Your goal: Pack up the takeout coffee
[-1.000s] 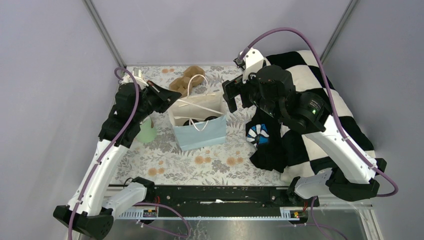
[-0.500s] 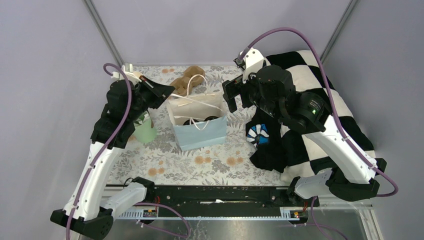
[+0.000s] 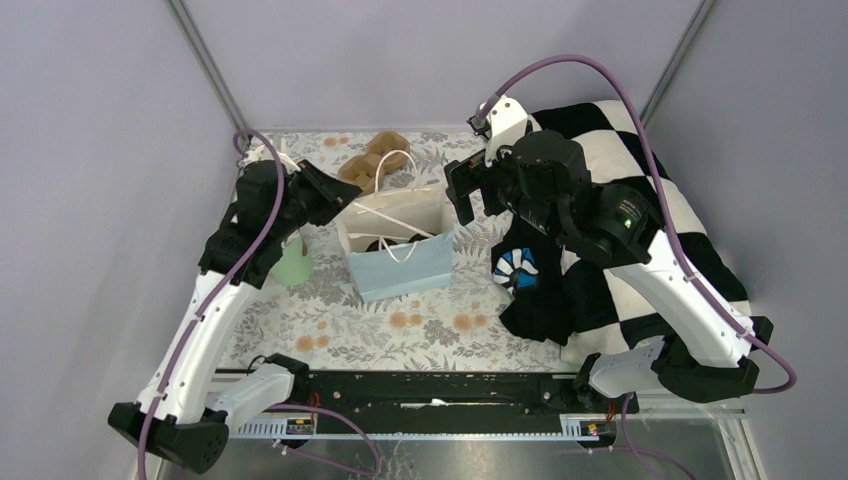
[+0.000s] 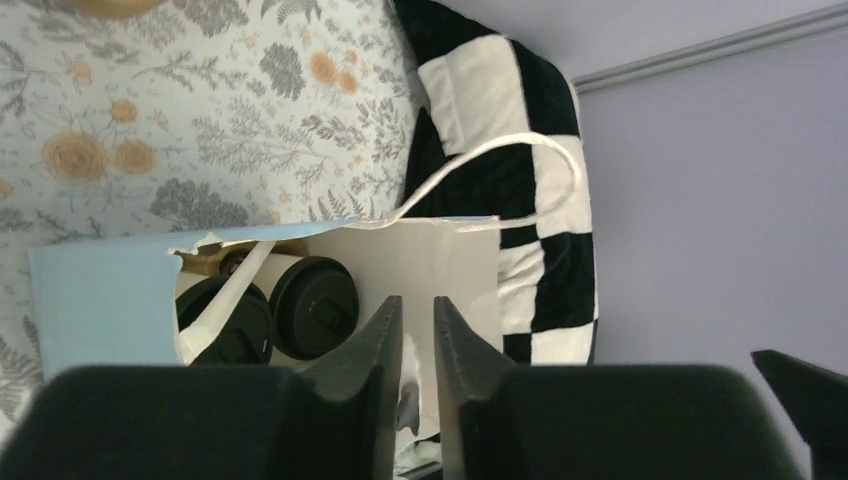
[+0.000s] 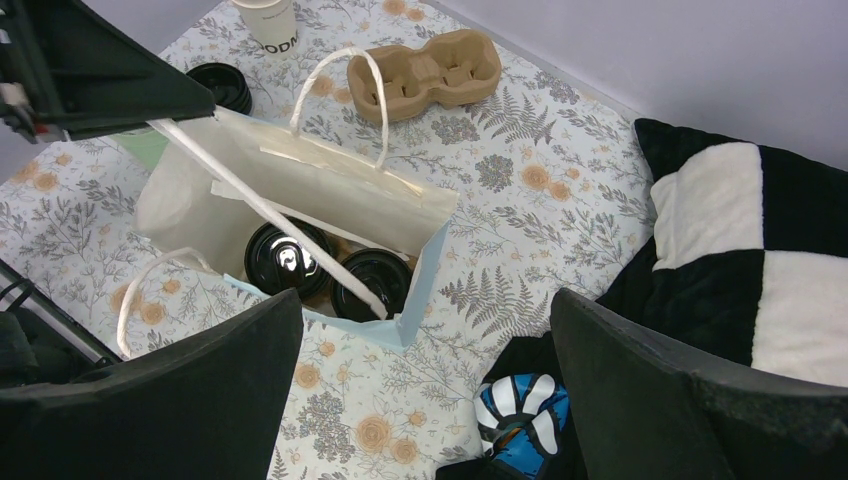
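Note:
The takeout coffee is two black-lidded cups (image 5: 290, 260) (image 5: 372, 282) standing inside the blue paper bag (image 3: 400, 268). Their lids (image 4: 312, 320) also show in the left wrist view, past the bag's rim (image 4: 95, 300). My left gripper (image 3: 345, 195) hangs over the bag's left side. Its jaws (image 4: 412, 300) stand only a narrow gap apart. A white straw runs straight from its tip into the bag. My right gripper (image 3: 455, 195) hovers wide open (image 5: 425, 300) above the bag's right end, holding nothing.
A brown cardboard cup carrier (image 5: 425, 70) lies behind the bag. A mint-green cup (image 3: 292, 262) stands under the left arm. A cream cup (image 5: 268, 18) and a loose black lid (image 5: 220, 85) sit far left. A checkered cloth (image 3: 620, 200) with a blue-striped item (image 3: 517, 268) covers the right.
The left arm rose and swung left with the straw, then came back down toward the bag. Its jaws have parted slightly. The right arm has not moved.

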You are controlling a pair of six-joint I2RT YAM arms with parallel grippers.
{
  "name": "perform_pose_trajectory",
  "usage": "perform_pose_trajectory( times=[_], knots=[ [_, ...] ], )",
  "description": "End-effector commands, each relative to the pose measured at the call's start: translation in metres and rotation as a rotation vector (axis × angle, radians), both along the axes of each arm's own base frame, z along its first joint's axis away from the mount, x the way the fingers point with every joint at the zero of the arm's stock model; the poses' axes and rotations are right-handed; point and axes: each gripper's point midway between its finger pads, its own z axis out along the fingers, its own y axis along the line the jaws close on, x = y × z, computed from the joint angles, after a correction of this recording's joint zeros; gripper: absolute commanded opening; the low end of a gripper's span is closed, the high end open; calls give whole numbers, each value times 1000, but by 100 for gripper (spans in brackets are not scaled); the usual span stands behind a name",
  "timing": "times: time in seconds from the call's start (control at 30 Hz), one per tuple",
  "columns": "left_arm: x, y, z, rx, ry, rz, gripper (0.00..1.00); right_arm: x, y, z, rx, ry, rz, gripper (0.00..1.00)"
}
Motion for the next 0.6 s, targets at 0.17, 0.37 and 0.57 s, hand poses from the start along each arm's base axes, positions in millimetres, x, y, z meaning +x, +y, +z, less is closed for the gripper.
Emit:
perform_pose_trajectory(
  times=[0.17,0.37,0.57],
  knots=[
    [2,35,28,214,-41,97,71,2,-11,15,28,-30,-43,100],
    [-10,78,71,416,-124,208,88,10,-26,37,22,-93,-115,100],
    [-24,96,178,440,-408,285,99,21,-82,100,67,-259,-374,100]
  ],
)
